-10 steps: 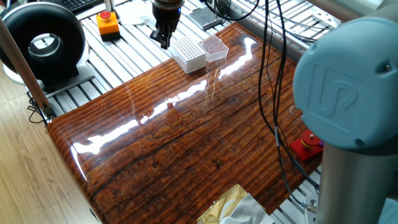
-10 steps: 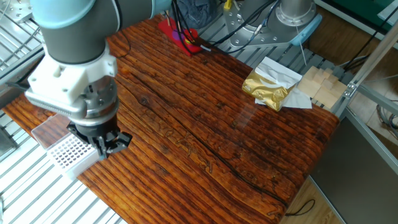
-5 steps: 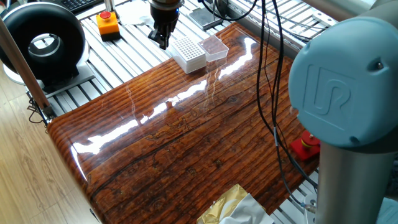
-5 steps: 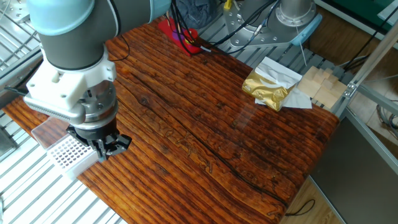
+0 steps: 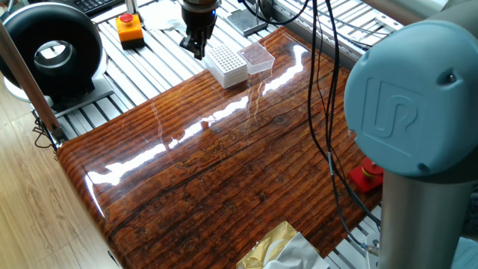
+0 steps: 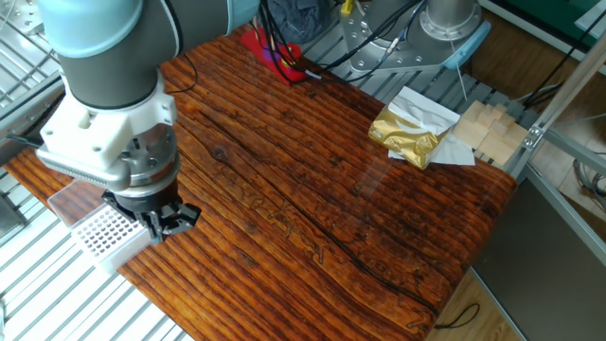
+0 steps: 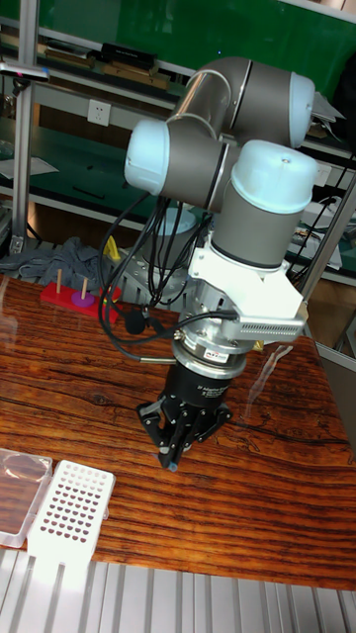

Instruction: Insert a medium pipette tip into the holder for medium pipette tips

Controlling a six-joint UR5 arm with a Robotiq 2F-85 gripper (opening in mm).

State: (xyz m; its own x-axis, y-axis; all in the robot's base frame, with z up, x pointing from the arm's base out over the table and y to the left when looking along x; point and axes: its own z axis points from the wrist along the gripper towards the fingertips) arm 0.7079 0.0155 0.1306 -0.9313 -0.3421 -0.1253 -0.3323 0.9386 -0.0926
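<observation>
End effector poised just beside the tip holder

In the tall fixed view the end effector [image 7: 174, 457], fingers drawn together, any medium pipette tip too small to make out, hangs above the desk [image 7: 247, 514]; the holder for medium pipette tips [image 7: 69, 511] lies toward 8 o'clock, long axis running 12-to-6.

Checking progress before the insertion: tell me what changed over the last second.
The gripper stayed almost still. It took hold of nothing new and released nothing. The holder, the clear box and the gold bag stayed put.
</observation>
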